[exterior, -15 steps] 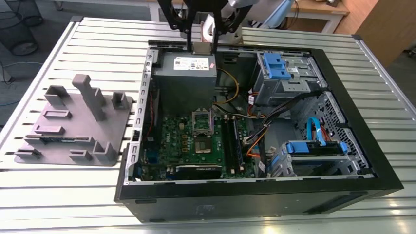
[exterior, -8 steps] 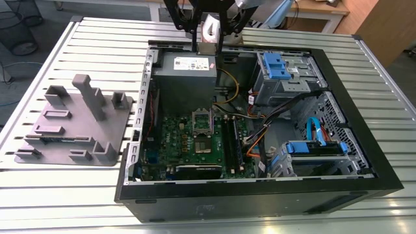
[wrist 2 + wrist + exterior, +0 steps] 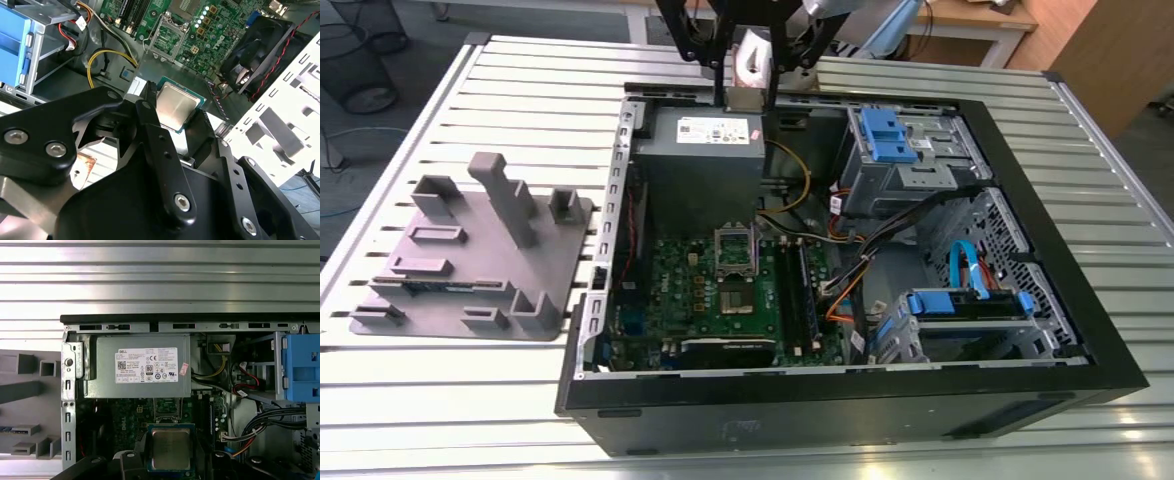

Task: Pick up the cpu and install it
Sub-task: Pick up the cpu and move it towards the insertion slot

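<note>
1. One end effector hangs above the power supply, near the far wall of the open computer case. Its black fingers are drawn in to a narrow gap, clamping opposite edges of the cpu.
2. Cpu location: clear of every surface, raised over the power supply, with its shiny metal top turned toward both wrist cameras. The edge grip leaves the top and the underside untouched, and I judge this to be the reason for the hold.
3. Socket on the motherboard lies just beside the power supply, lower in the case. Its frame appears swung open and its seat bare, so installation is not yet done.
4. Height over the power supply keeps the chip clear of the case walls and the cable bundle next to the power supply.
5. Grey tray with upright posts rests on the table, well apart from the power supply and outside the case.
</note>
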Available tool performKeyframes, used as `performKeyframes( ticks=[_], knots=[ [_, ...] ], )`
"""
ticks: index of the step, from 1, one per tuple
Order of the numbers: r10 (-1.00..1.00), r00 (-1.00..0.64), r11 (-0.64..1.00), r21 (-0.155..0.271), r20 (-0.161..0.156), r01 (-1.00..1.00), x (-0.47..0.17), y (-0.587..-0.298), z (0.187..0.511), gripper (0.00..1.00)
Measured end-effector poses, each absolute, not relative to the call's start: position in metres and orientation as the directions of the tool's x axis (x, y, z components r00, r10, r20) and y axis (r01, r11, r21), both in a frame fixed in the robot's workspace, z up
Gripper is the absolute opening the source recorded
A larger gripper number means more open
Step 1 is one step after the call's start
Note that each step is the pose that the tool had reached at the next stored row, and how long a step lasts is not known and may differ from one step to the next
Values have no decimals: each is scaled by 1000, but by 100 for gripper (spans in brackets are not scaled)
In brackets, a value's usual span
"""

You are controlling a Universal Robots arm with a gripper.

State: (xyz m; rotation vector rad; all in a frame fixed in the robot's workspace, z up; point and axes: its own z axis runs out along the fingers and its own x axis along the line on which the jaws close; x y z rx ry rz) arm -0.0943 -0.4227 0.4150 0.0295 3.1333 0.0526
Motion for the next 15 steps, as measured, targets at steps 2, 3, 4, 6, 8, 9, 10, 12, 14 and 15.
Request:
performKeyframes(
  ticks=[2, 3, 4, 6, 8, 9, 10, 12, 14, 15],
  knots=[
    [19, -1000, 999, 34, -7, 19, -94, -423, 414, 47],
    [19, -1000, 999, 33, -7, 19, -94, -424, 414, 47],
    [19, -1000, 999, 34, -7, 19, -94, -424, 413, 47],
    [19, -1000, 999, 34, -7, 19, -94, -426, 412, 47],
    [19, -1000, 999, 34, -7, 19, -94, -428, 409, 47],
    [19, -1000, 999, 34, -7, 19, -94, -429, 408, 47],
    [19, -1000, 999, 34, -7, 19, -94, -430, 406, 47],
    [19, -1000, 999, 34, -7, 19, -94, -433, 402, 47],
    [19, -1000, 999, 34, -7, 19, -94, -435, 399, 47],
    [19, -1000, 999, 34, -7, 19, -94, -436, 397, 47]
  ],
)
